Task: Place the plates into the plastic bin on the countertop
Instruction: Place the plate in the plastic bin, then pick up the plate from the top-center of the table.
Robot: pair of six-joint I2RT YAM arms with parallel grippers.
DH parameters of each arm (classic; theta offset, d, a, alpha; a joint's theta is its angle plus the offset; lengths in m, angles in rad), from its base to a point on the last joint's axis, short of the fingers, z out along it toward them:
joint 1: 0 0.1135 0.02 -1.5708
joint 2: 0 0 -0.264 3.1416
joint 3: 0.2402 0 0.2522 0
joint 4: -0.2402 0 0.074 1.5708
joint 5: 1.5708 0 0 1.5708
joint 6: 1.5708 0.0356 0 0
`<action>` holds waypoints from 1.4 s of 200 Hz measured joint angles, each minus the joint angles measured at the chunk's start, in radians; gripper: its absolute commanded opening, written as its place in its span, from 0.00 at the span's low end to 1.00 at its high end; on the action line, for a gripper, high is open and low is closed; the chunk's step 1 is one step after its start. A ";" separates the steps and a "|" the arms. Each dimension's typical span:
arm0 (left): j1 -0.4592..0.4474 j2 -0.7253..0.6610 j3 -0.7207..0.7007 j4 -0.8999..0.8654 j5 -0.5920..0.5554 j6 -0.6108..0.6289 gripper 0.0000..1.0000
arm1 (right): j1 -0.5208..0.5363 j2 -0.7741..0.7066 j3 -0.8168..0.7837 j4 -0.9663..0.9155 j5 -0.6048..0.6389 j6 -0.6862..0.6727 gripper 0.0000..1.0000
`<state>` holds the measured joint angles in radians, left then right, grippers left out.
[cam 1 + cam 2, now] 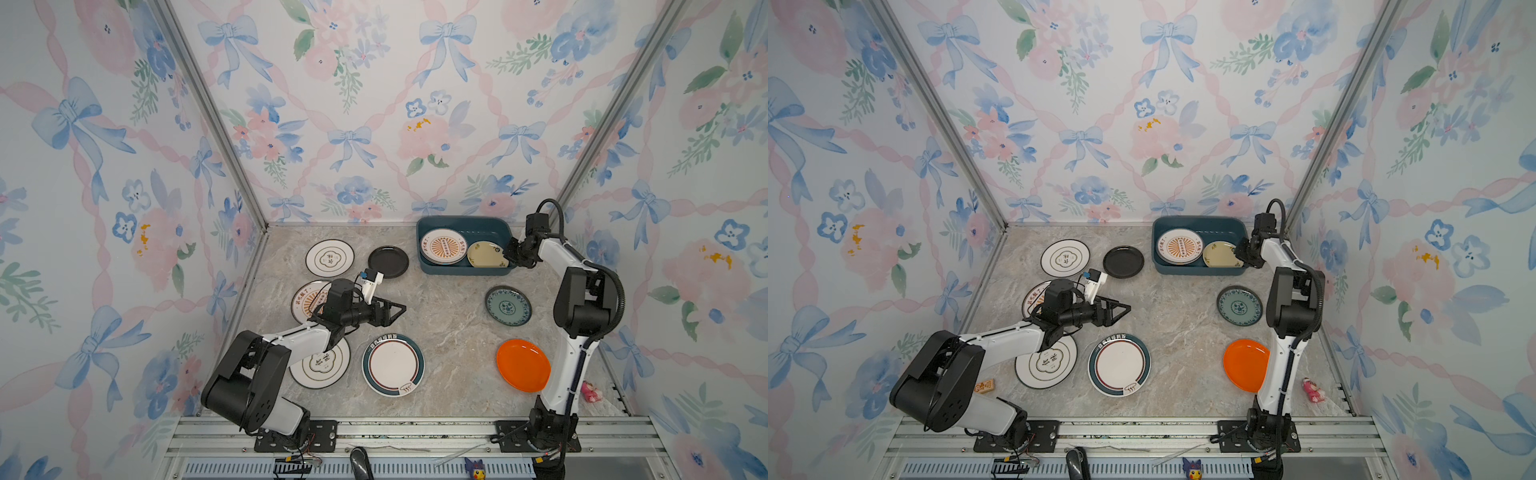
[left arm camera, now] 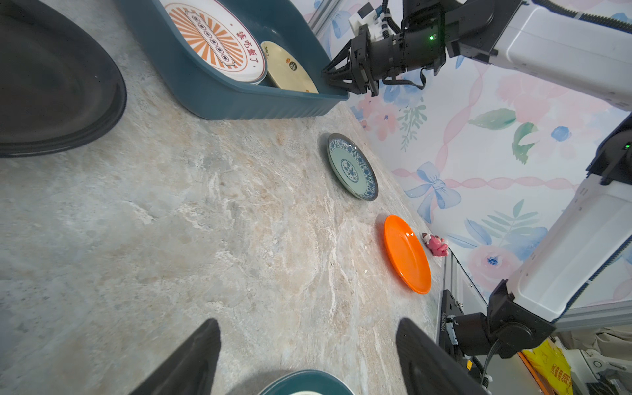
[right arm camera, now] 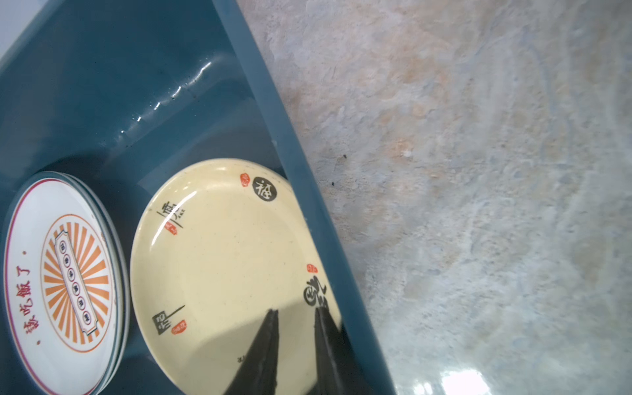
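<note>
Both top views: dark teal-blue rectangular plastic bin [image 1: 465,222] at back of beige-grey marble countertop [image 1: 449,316], w/ white orange-sunburst round plate [image 1: 443,247] & pale yellow round plate [image 1: 484,254] inside; right gripper [image 1: 508,253] at bin's right end

Left wrist: left gripper [image 2: 307,323] jaws wide apart over bare counter; blue-green patterned plate [image 2: 352,166], orange plate [image 2: 407,254], pink toy [image 2: 436,244] beyond

Right wrist: jaws slightly apart at yellow plate's edge, bin wall just beside

bin [image 3: 102,85]: plastic, glossy inside (wet-look glints) | pale yellow plate [image 3: 219,266]: glossy | black plate [image 2: 51,85]: satin | countertop [image 3: 478,171]: marble-look, smooth w/ sheen
</note>
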<state>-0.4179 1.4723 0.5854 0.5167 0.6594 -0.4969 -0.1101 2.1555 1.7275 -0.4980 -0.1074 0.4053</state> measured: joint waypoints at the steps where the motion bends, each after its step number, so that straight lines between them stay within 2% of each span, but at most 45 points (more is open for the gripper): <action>1: 0.000 0.000 0.000 0.000 -0.001 0.000 0.83 | 0.000 -0.002 -0.003 0.000 0.002 -0.002 0.26; 47: 0.042 0.002 0.002 -0.045 -0.062 -0.009 0.83 | 0.037 -0.223 -0.163 0.023 0.000 -0.013 0.32; 97: 0.113 0.055 0.039 -0.055 -0.159 -0.098 0.83 | 0.194 -0.478 -0.374 0.121 -0.093 0.006 0.36; 133: 0.135 0.180 0.139 -0.063 -0.243 -0.213 0.80 | 0.270 -0.509 -0.504 0.145 -0.114 0.023 0.37; 182: 0.137 0.380 0.306 -0.069 -0.328 -0.339 0.75 | 0.281 -0.602 -0.606 0.148 -0.117 0.036 0.38; 232: 0.144 0.499 0.419 -0.098 -0.364 -0.381 0.70 | 0.267 -0.673 -0.629 0.165 -0.121 0.036 0.38; 280: 0.151 0.567 0.491 -0.092 -0.368 -0.402 0.56 | 0.245 -0.678 -0.663 0.180 -0.132 0.037 0.38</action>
<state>-0.2672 2.0396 1.0760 0.4252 0.2913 -0.8993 0.1352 1.4773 1.0641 -0.3180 -0.2398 0.4419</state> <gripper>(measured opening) 0.593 0.383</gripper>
